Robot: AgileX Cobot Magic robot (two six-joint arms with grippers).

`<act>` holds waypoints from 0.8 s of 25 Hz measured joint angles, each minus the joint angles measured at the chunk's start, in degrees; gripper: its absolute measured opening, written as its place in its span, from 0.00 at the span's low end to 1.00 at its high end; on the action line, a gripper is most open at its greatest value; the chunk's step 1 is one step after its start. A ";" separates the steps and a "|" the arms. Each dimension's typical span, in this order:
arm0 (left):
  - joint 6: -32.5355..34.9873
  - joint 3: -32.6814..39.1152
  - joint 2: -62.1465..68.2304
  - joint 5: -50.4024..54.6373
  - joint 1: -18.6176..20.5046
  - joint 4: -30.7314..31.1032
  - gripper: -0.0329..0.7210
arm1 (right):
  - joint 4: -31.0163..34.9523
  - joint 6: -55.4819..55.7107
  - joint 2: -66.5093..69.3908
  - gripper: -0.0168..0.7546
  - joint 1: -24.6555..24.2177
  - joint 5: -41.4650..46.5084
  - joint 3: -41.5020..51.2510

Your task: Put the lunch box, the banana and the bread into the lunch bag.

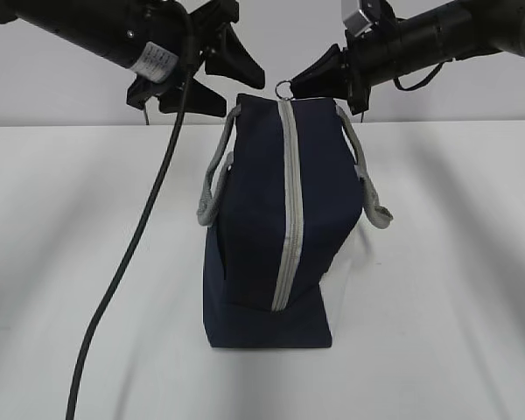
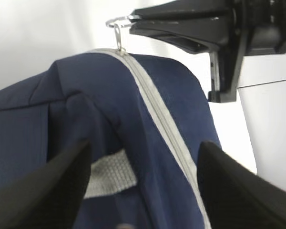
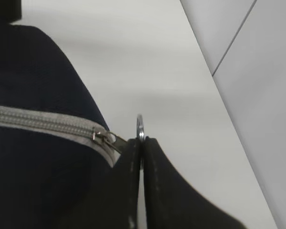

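Standing upright on the white table (image 1: pixel 437 289), the navy lunch bag (image 1: pixel 254 236) is presenting its grey zipper (image 1: pixel 289 219) toward the exterior camera, and the zipper is appearing fully closed along its whole visible run. The slider is sitting at the far top end of the bag, with its metal ring pull (image 3: pixel 140 128) being pinched between the tips of the right gripper (image 3: pixel 142 143), whose jaws are pressed together on the ring. The left gripper (image 1: pixel 232 74) is hovering just above and to the left of the bag's top, jaws standing apart and holding nothing; its wrist view is looking down between its own fingers (image 2: pixel 52 191) onto the bag's shoulder and a grey strap handle (image 2: pixel 107 179). The second handle (image 1: pixel 372 192) is hanging down the bag's right side. No lunch box, banana or bread is showing anywhere on the table in any view, and whether they are inside the bag cannot be told, since the fabric is hiding the interior. Judging from the closed zipper and the grip on the pull, the work is either at the zipping or unzipping stage; the pictures are not settling which. A black cable (image 1: pixel 131 254) is trailing across the table on the left.
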 joint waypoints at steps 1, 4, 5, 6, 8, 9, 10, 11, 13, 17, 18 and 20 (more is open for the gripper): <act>-0.13 -0.70 0.85 0.05 0.00 0.00 0.68 | 0.00 -0.02 0.00 0.02 0.00 0.00 0.00; -0.50 -1.60 2.48 0.03 0.00 0.31 0.68 | 0.00 -0.12 0.00 0.02 0.00 0.00 0.00; -0.72 -1.75 2.78 -0.12 0.00 0.61 0.68 | 0.00 -0.12 0.00 0.02 0.00 0.00 0.00; -1.09 -1.80 3.12 -0.32 0.00 1.15 0.68 | 0.00 -0.12 0.00 0.02 0.00 0.00 0.00; -1.34 -1.85 3.57 -1.08 0.00 1.70 0.68 | 0.00 -0.12 0.00 0.02 0.00 0.00 0.00; -1.39 -1.92 3.85 -1.46 0.00 1.64 0.68 | 0.00 -0.12 0.00 0.02 0.00 0.00 0.00; -1.45 -1.92 4.29 -1.76 0.00 1.60 0.68 | 0.00 -0.12 0.00 0.02 0.00 0.00 0.00; -1.45 -1.92 4.64 -2.27 0.00 1.49 0.67 | 0.00 -0.12 0.00 0.02 0.00 0.00 0.00; -1.50 -1.92 5.43 -3.46 0.00 0.64 0.60 | 0.00 -0.12 0.00 0.02 0.00 0.00 0.00; -0.50 -1.92 5.97 -5.62 0.00 -0.92 0.20 | 0.00 -0.24 0.00 0.02 0.00 0.00 0.00; 0.19 -1.92 5.97 -5.74 0.00 -0.96 0.12 | 0.00 -0.26 0.00 0.02 0.00 0.00 0.00; 1.25 -1.92 5.97 -5.74 0.00 -1.03 0.07 | 0.00 -0.62 0.00 0.02 0.00 0.00 0.00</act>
